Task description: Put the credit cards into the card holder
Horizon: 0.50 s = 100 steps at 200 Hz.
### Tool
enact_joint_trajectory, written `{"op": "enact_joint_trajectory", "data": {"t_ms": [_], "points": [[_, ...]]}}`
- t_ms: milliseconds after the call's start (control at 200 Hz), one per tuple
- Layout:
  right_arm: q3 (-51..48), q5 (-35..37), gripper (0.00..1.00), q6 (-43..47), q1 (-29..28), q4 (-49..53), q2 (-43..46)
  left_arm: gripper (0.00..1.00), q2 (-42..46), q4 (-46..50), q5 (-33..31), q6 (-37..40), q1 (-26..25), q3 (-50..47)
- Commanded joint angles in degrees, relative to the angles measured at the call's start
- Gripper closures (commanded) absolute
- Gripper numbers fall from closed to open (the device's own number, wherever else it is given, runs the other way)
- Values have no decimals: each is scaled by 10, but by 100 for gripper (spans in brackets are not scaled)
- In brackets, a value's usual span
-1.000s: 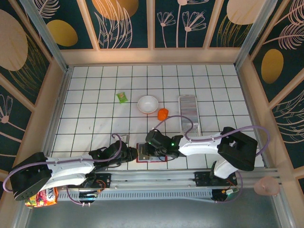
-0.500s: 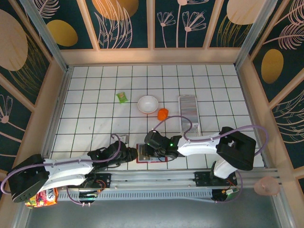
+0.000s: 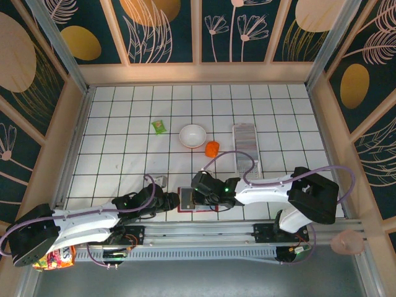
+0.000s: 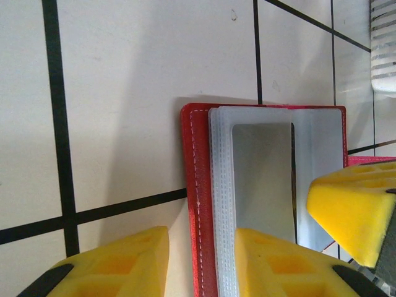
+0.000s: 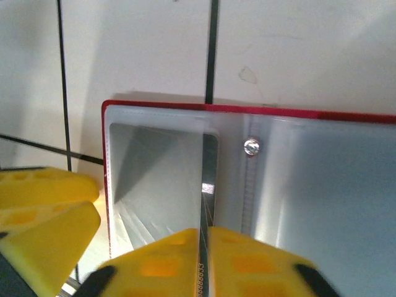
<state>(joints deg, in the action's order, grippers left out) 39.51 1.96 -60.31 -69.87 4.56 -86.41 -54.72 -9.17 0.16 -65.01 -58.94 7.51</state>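
Card holder point(image 3: 187, 199) lies open and flat at the near edge of the table point(image 3: 124, 148), centre, between the two arms. The pale sleeves face up inside the red rim.

Right gripper point(image 5: 203, 244): pads nearly closed over one credit card point(image 5: 209, 179), which we see lying flat. From the jaws the card's dark stripe runs straight ahead in the holder's left pocket, just beside the snap point(image 5: 251, 146).

Left gripper point(image 4: 201, 260): jaws parted, straddling the holder's left edge. One pad is over the sleeves, the other over bare table with a strip of tile showing beside the red rim. We judge it is steadying, not pinching.

The right arm does the insertion. We judge the card's long axis must stay in line with the pocket, moving leftward toward the left gripper. Room there is tight: the right gripper's finger point(image 4: 352, 210) sits close to the left pads.

We see no credit cards in the clear tray point(image 3: 252, 168), far right of the holder and well apart.
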Motion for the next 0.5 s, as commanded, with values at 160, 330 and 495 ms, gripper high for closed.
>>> {"op": "enact_joint_trajectory", "data": {"t_ms": [160, 330, 495], "points": [[-14, 41, 100, -4, -4, 41, -14, 63, -29, 27, 21, -10, -4, 21], [-30, 37, 100, -9, -4, 25, -29, 63, -63, 17, 37, -10, -5, 35], [-46, 32, 100, -13, -4, -2, -35, 63, -88, -7, 60, -10, -9, 51]]}}
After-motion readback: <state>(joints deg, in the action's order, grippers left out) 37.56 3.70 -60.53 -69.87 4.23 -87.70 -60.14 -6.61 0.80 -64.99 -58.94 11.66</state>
